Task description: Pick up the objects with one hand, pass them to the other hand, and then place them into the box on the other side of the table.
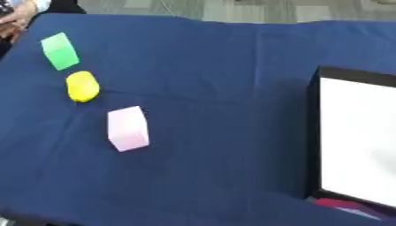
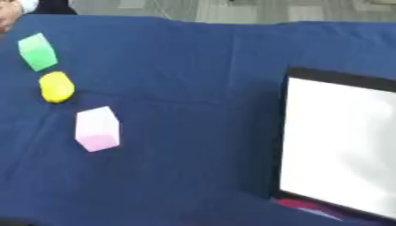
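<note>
Three objects lie on the left part of the blue tablecloth (image 1: pixel 224 88). Farthest back is a green block (image 1: pixel 59 51). Just in front of it rests a rounded yellow object (image 1: pixel 82 86). A pale pink block (image 1: pixel 127 128) stands nearer to me, a little to the right of the yellow one. On the right side sits a box (image 2: pixel 287 132) with dark walls and a white inside (image 2: pixel 340 141). Only my left hand shows, at the top-left corner of the left eye's view.
A reddish-pink thing (image 1: pixel 344 205) peeks out below the box's near edge. The table's far edge runs along the top, with grey floor behind it. A person's hand (image 1: pixel 15 15) shows at the far left corner, touching none of the objects.
</note>
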